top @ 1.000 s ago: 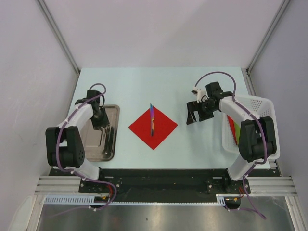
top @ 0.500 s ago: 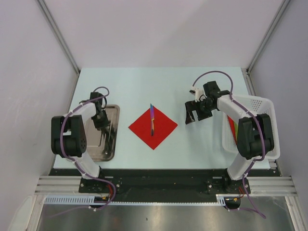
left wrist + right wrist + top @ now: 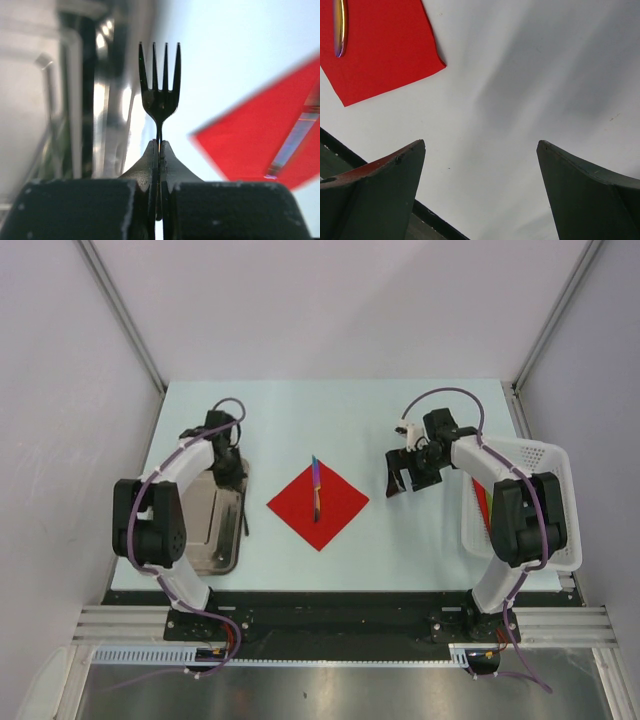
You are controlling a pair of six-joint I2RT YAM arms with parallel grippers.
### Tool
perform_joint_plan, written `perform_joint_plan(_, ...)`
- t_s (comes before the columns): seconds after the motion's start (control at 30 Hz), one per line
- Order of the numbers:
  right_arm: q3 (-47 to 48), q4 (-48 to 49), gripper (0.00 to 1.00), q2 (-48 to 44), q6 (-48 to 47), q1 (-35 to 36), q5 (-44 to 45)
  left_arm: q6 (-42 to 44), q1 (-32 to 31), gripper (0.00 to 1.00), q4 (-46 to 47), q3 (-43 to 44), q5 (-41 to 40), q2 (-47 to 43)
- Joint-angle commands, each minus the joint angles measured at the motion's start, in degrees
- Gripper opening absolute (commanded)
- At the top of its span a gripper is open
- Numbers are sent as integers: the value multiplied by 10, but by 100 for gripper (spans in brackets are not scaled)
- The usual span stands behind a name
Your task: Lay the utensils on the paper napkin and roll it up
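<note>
While the left claw (image 3: pixel 159 146) clamps the fork (image 3: pixel 160 95) near the counter's left edge, tines poking out past it, the right claw (image 3: pixel 481 145) hangs wide open, with the napkin (image 3: pixel 340 508) near, off to its left.

Top view: even, bright, sharp; faint soft shadows on my tabletop (image 3: pixel 420 540). Left wrist: fork (image 3: pixel 160 95) crisp, tray (image 3: pixel 65 90) and paper napkin (image 3: pixel 260 145) blurred, glare streaks on tray. Right wrist: broad grey shadows.
</note>
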Motion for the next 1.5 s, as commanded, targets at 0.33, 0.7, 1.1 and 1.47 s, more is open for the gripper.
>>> perform_joint_plan(0.33, -28, 17, 100, -41, 4, -21, -5, -111, -215, 0, 3, 282, 81, 116)
perform_joint_plan(0.7, -27, 18, 100, -33, 8, -34, -7, -144, -256, 0, 18, 316, 46, 216)
perform_joint_plan(1.1, -26, 23, 100, -26, 12, -40, -8, -147, -258, 0, 11, 308, 29, 251)
perform_joint_plan(1.47, -26, 20, 100, -24, 10, -44, -5, -145, -251, 1, 4, 318, 19, 278)
